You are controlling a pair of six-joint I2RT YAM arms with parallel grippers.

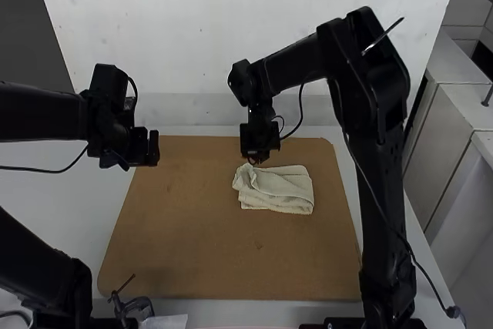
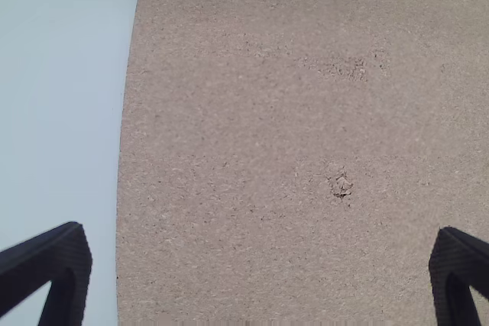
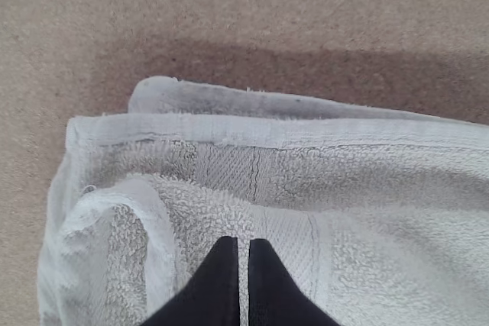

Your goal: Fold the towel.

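Right arm (image 1: 373,67) bent high over the desk (image 1: 100,202), its end effector (image 3: 243,242) hangs by the towel's far edge, fingers together; whether they touch cloth, I can't tell. The towel (image 1: 283,192) lies just nearer and slightly right, folded into layers, long side running left to right. Well off left, the other end effector (image 2: 261,230) gapes wide, empty.

No legible text, label, brand, number or sign showing on anything in high view, left wrist view or right wrist view.
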